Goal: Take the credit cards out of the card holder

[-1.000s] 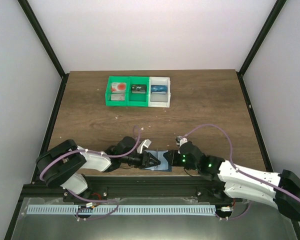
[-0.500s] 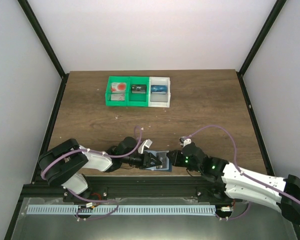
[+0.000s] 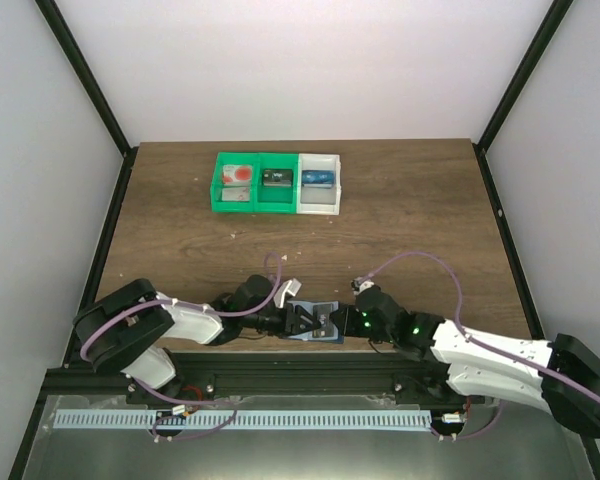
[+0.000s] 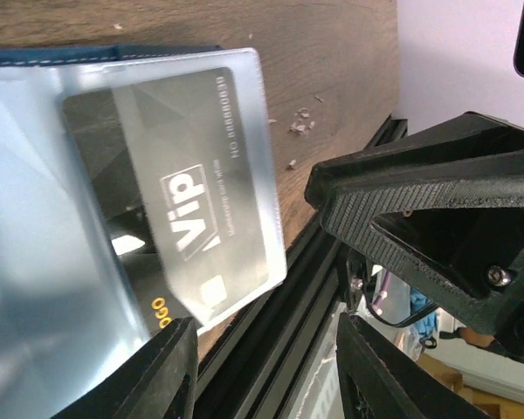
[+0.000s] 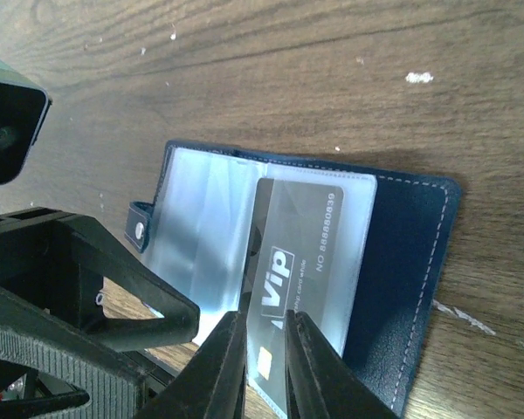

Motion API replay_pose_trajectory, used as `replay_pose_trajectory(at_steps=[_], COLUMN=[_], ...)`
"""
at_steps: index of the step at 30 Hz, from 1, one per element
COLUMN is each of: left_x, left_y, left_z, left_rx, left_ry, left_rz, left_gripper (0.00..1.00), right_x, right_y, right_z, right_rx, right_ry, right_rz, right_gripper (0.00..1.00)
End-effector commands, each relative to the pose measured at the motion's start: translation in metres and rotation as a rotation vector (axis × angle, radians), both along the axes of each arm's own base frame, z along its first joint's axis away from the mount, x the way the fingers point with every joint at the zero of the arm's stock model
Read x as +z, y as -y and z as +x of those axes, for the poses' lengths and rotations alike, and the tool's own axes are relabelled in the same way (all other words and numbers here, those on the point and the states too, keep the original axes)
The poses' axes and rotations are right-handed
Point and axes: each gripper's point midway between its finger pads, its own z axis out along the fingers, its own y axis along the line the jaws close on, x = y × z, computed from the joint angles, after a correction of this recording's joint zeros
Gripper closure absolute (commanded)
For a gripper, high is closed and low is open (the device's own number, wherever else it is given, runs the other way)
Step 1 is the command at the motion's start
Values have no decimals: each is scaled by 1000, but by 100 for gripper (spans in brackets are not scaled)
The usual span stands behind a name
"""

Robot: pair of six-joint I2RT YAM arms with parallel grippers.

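Dark blue stitched folding card holder (image 5: 410, 262) lies open on the brown wooden table (image 3: 410, 200), at its near edge between the two arms, with its clear plastic sleeves (image 5: 201, 236) fanned up from it. One dark grey ViP card (image 5: 301, 236) sits in the top sleeve, most of its length inside. The right gripper (image 5: 268, 327) has its fingers slightly parted over the near end of that card. They do not yet bite card or sleeve. The left gripper (image 4: 264, 332) stands spread, a finger on either side of the sleeves' edge and not pressing on it.

The job looks partly done. Far across the table a pale card with a red circle (image 3: 240, 175) lies in the left compartment of the green plastic bin (image 3: 255, 208). A black card-sized item (image 3: 277, 178) is in its right compartment, and a blue card-sized item (image 3: 319, 179) is in the adjoining white bin (image 3: 318, 208). At least the grey card is left to draw out; whether other sleeves hold more cannot be seen.

The card carries a white "ViP" logo. Along one long edge runs "NO" and a string of digits, mostly eights. A smaller line beside the logo is too fine to read. Gold figures like zeros show at one corner in the left wrist view.
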Motion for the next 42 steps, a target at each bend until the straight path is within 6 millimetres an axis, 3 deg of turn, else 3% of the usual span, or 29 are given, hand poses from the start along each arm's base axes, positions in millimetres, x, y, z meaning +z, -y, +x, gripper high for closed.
replay_pose_trajectory(at_steps=[1, 14, 24, 31, 42], left_x=[-12, -32, -29, -28, -29], left_y=[-6, -13, -13, -11, -9], left_z=[3, 0, 1, 1, 2], left_rx=[16, 19, 23, 17, 18], left_ry=[24, -9, -5, -3, -7], left_rz=[16, 48, 44, 43, 36], left_gripper=[54, 53, 52, 52, 60], right_x=[9, -7, -21, -39, -52], right_y=[-16, -18, -3, -1, 2], right_z=[1, 2, 6, -2, -9], right_rx=[41, 51, 3, 18, 31], right_ry=[5, -27, -26, -69, -101], right_rz=[31, -40, -118, -126, -133], right_gripper=[85, 85, 85, 85, 87])
